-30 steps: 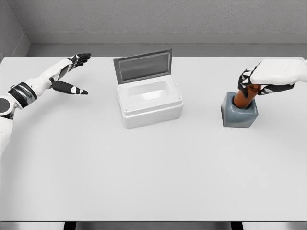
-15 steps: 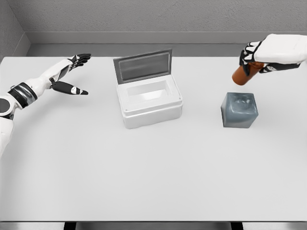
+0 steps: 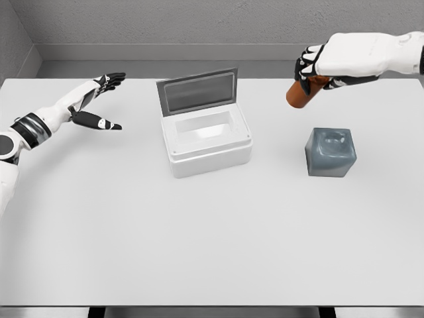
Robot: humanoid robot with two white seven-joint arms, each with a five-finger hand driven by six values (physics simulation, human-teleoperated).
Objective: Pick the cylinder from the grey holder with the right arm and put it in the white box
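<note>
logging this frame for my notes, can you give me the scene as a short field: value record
right hand: fingers shut on the cylinder, held in the air between holder and box
cylinder: orange-brown, tilted, clear of the holder
holder: grey block on the table, socket empty
box: white, lid open and standing up at the back, nothing visible inside
left hand: fingers open, holding nothing, over the table's far left
table: white
task stage: cylinder picked, not yet in the box
</note>
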